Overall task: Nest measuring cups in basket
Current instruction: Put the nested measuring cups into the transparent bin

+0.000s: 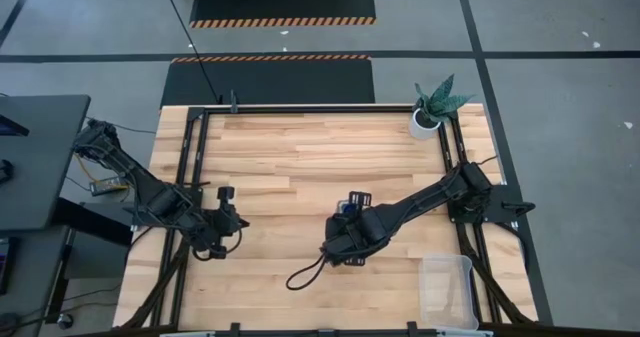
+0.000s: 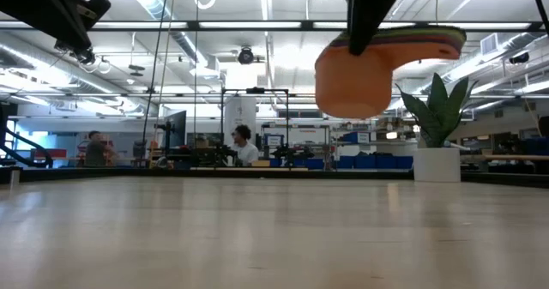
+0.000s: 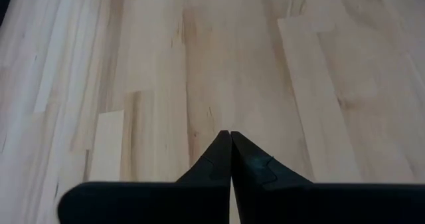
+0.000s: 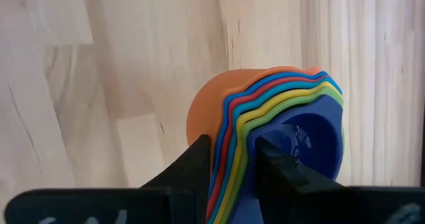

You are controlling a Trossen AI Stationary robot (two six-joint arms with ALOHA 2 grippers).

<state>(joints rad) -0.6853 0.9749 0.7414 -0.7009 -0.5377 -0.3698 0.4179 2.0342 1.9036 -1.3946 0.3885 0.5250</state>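
From above, the wooden table (image 1: 300,157) lies mostly bare inside its black frame; the left gripper (image 1: 228,220) hangs over the left part of the board, well in from the near edge, with open wood on every side of it; the right gripper (image 1: 345,249) sits near the middle of the table, toward the near edge, with a bit of blue of the measuring cups (image 1: 352,203) showing beside the arm; the basket (image 1: 447,291) stands at the near right corner, close against the frame rail and well apart from both grippers; a plant pot (image 1: 425,123) occupies the far right corner.

At table height, the nested cups (image 2: 377,66) hang clear above the wood, orange bowl lowest, the coloured rims stacked on top, pinched by a dark finger from above; wide bare tabletop lies under and around them; the pot (image 2: 437,163) stands at the far edge to the right.

The left wrist view shows the left fingers (image 3: 216,164) pressed together with nothing between them, only bare boards ahead.

The right wrist view shows the right gripper (image 4: 232,161) with jaws narrowly apart, clamped on the stacked rims of the cups (image 4: 265,117); a darker blue cup sits innermost, orange outermost; bare wood lies beyond.
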